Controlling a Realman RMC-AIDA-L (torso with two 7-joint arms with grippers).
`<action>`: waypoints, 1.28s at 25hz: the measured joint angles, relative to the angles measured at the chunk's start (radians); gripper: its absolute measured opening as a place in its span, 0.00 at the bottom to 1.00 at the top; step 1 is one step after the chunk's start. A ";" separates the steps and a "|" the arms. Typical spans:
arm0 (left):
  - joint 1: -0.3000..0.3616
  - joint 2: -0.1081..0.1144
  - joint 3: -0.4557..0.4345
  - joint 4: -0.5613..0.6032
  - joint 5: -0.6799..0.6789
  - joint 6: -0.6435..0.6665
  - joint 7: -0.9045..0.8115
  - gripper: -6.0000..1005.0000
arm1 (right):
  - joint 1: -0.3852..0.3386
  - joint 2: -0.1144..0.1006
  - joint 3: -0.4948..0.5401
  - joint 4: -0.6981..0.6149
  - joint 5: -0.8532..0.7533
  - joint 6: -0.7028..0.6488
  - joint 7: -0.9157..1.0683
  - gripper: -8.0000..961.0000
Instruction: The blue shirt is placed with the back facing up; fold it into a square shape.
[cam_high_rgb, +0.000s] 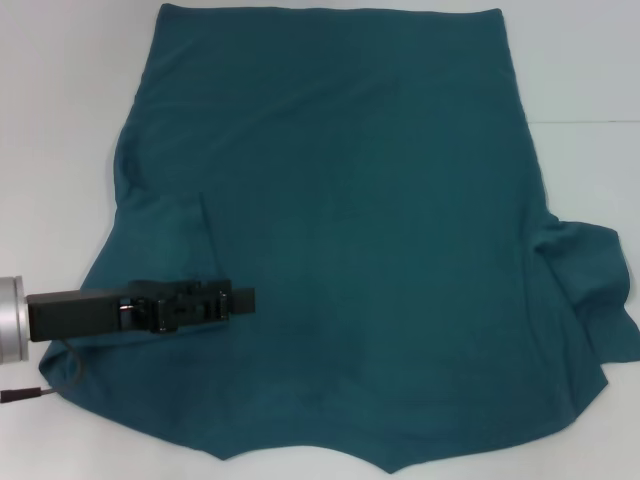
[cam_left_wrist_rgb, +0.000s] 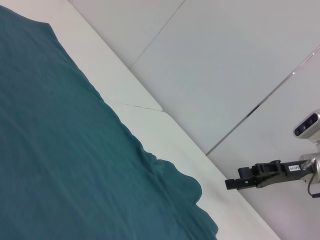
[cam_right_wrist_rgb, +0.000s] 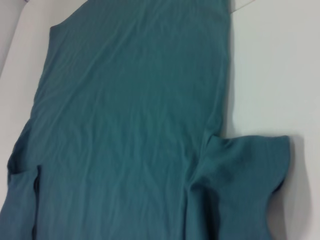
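The blue shirt (cam_high_rgb: 360, 230) lies spread flat on the white table, plain side up, with its hem at the far side. Its left sleeve is folded in onto the body (cam_high_rgb: 165, 250), and its right sleeve (cam_high_rgb: 590, 290) lies spread out and wrinkled. It also shows in the left wrist view (cam_left_wrist_rgb: 60, 150) and the right wrist view (cam_right_wrist_rgb: 130, 115). My left gripper (cam_high_rgb: 245, 298) reaches in from the left, low over the folded-in left sleeve, its fingers partly open with no cloth seen between them. My right gripper (cam_left_wrist_rgb: 231, 184) shows only far off in the left wrist view, raised beside the table, away from the shirt.
The white table (cam_high_rgb: 60, 120) shows bare around the shirt on the left and at the far right (cam_high_rgb: 590, 80). A seam between table panels (cam_left_wrist_rgb: 140, 106) runs near the shirt's edge. A cable (cam_high_rgb: 50, 385) hangs from my left wrist over the shirt's near-left corner.
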 joint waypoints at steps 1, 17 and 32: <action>0.000 -0.001 0.000 -0.001 0.000 -0.002 0.001 0.65 | 0.000 0.004 -0.001 0.003 0.000 0.014 -0.002 0.91; 0.005 -0.004 -0.001 -0.010 -0.001 -0.026 0.002 0.65 | 0.042 0.093 -0.007 0.008 -0.077 0.177 -0.037 0.91; 0.003 -0.005 -0.001 -0.013 -0.001 -0.039 0.003 0.66 | 0.059 0.128 -0.051 0.034 -0.075 0.270 -0.049 0.91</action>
